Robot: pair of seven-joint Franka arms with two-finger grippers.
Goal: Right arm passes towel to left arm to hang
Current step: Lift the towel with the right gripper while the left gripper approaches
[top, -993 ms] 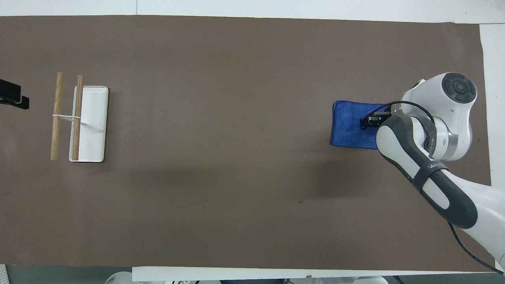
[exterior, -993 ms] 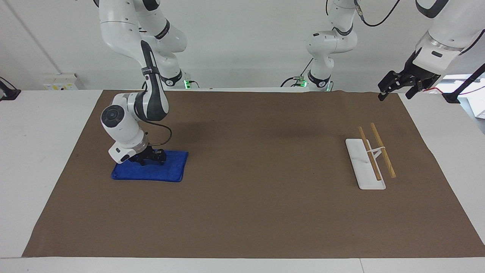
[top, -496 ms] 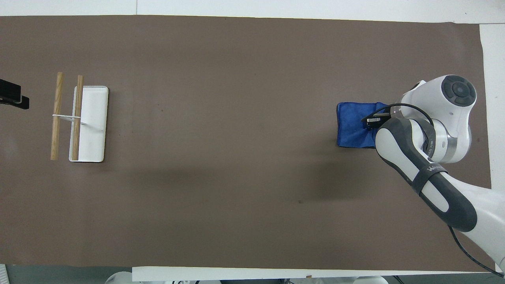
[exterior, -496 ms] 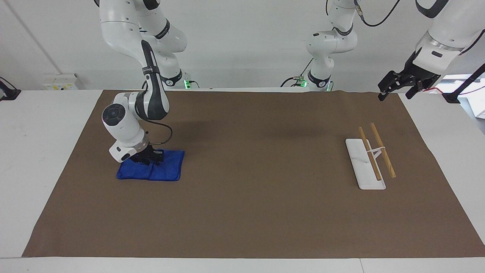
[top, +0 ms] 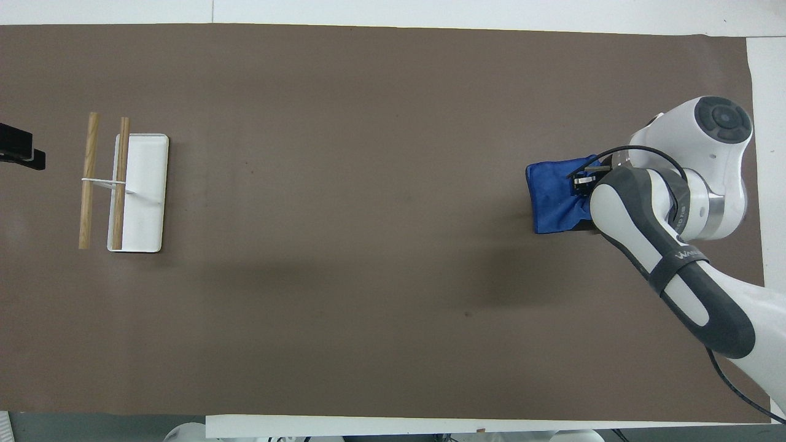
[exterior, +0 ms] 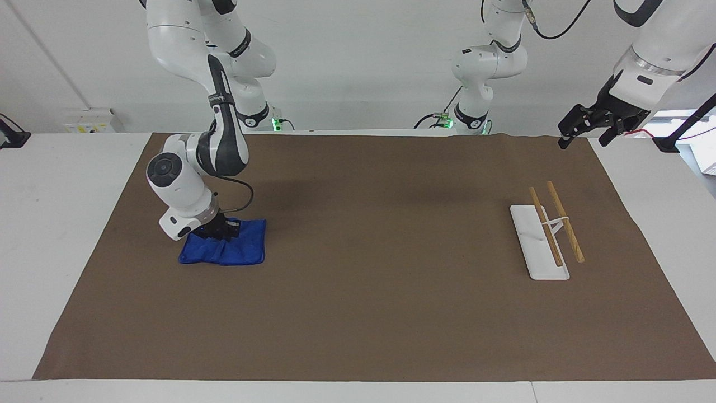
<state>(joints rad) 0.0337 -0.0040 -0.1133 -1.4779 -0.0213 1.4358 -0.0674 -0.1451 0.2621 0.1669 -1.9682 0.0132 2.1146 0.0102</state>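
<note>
The royal-blue towel (exterior: 230, 249) lies bunched on the brown mat at the right arm's end of the table; it also shows in the overhead view (top: 552, 197). My right gripper (exterior: 221, 232) is shut on the towel's middle, and that part is pulled up off the mat while the rest still rests on it. In the overhead view the right gripper (top: 581, 183) is partly hidden by its own arm. My left gripper (exterior: 585, 133) waits open and empty in the air over the mat's corner at the left arm's end, and only a part of it shows in the overhead view (top: 22, 151).
A white rack base (exterior: 538, 244) with two wooden rods (exterior: 565, 221) stands at the left arm's end of the mat, also in the overhead view (top: 147, 191). The brown mat (exterior: 380, 235) covers most of the white table.
The right gripper has closed on the towel and risen slightly. The towel has gone from flat to bunched, its edges drawn in toward the gripper. The left arm has not moved.
</note>
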